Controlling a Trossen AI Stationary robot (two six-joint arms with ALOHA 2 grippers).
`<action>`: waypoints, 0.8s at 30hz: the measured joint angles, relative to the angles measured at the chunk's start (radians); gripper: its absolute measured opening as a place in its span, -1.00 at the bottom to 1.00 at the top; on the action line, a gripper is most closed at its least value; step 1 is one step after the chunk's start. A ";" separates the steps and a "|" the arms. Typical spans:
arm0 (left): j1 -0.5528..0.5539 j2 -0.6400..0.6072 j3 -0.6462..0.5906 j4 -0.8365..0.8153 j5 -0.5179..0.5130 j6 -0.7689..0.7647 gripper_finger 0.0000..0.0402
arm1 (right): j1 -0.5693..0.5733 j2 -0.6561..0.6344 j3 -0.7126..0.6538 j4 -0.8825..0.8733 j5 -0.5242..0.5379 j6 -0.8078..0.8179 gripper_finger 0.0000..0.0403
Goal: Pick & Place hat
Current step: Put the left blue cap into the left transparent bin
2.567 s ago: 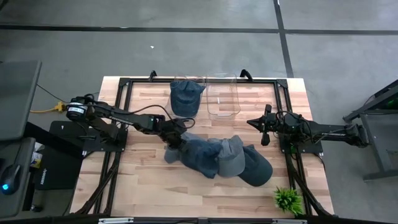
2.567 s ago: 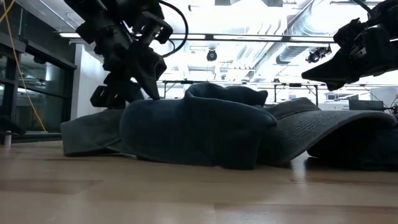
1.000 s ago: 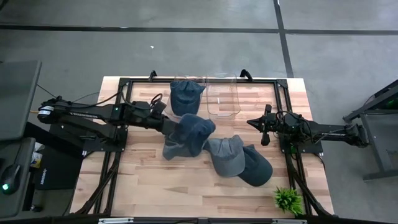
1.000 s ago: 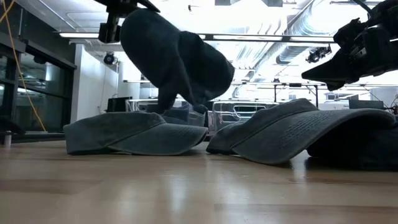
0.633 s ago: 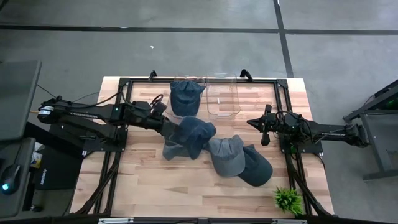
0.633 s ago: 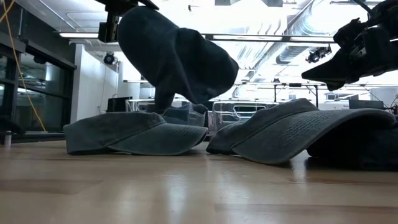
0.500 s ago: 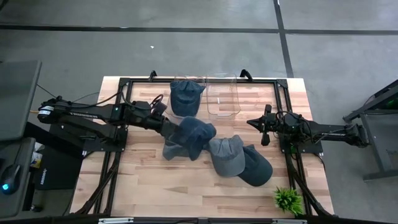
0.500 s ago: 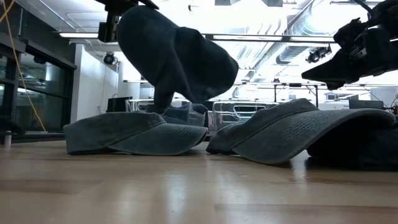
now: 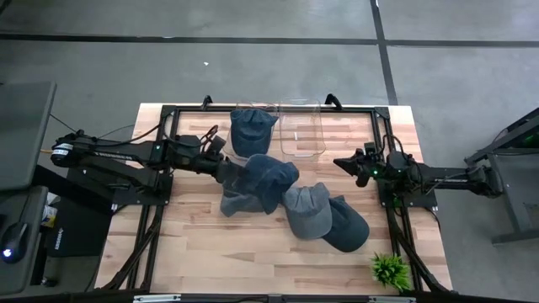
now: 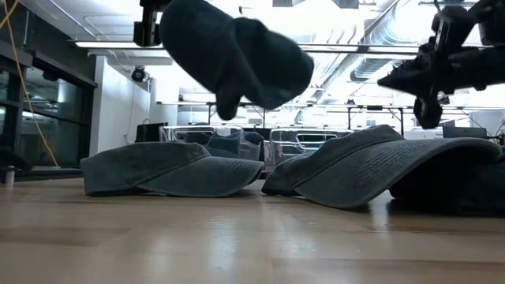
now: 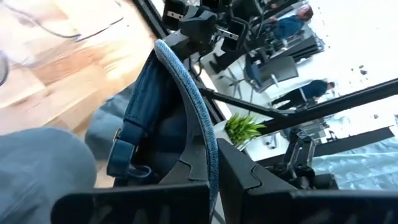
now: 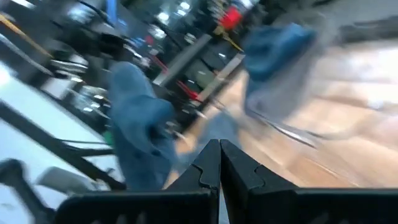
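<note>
Hat [image 9: 268,178] aloft in your left gripper [image 9: 229,171], clear of the table [image 9: 194,244].

Your left gripper is clamped on the denim hat's edge; in the left wrist view the fabric rim runs down between its two dark fingers [image 11: 249,180]. The low view shows that hat hanging well above the wood, over the caps lying flat there. One flat cap [image 9: 240,203] rests just under it, a grey cap [image 9: 308,210] lies near the table's middle, and a darker cap [image 9: 348,225] touches that one on its right side. Another denim hat [image 9: 251,130] sits in the left clear bin [image 9: 237,110] at the far edge, beside a second clear bin [image 9: 301,135]. Your right gripper [image 9: 355,167] hovers above the table's right side, fingers pressed together on nothing. A small green plant [image 9: 389,269] stands at the near right corner.
</note>
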 joint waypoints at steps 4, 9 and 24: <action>0.000 0.000 0.000 0.011 -0.023 0.011 -1.00 | 0.000 0.091 0.000 0.185 -0.014 -0.025 -0.98; 0.000 0.000 0.001 0.034 -0.054 0.026 -1.00 | 0.011 0.241 0.000 0.341 -0.061 0.018 -0.67; 0.001 0.001 0.002 0.117 -0.111 0.112 -1.00 | 0.074 0.732 0.246 0.531 -0.015 -0.155 0.58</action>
